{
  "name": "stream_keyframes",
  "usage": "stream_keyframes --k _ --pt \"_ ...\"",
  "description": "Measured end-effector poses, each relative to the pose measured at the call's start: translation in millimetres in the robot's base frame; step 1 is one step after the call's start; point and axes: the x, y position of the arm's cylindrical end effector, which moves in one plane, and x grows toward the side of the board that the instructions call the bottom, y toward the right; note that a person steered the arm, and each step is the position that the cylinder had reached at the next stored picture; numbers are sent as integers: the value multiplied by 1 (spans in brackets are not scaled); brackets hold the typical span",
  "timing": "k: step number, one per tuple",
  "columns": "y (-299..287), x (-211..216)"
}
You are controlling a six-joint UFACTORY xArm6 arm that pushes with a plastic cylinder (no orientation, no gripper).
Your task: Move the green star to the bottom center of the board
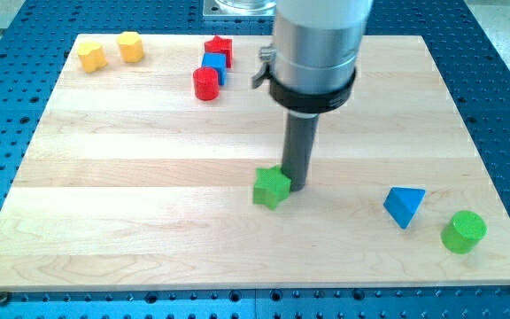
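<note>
The green star (pixel 271 188) lies on the wooden board (pixel 149 221) a little below its middle. My tip (pixel 297 186) rests at the star's right edge, touching or nearly touching it. The dark rod rises from there into the large grey arm housing (pixel 315 53) at the view's top centre.
A blue triangle block (pixel 404 206) and a green cylinder (pixel 463 232) lie at the lower right. A red cylinder (pixel 206 84), a blue block (pixel 214 67) and a red star (pixel 219 48) cluster at the top centre-left. Two yellow blocks (pixel 92 57) (pixel 130 46) sit at the top left.
</note>
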Motion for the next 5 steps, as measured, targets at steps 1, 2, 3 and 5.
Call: stream_keyframes --k 1,2,3,5 --pt "-18 9" --pt "-17 -23" --pt "-54 -13" --pt "-57 36"
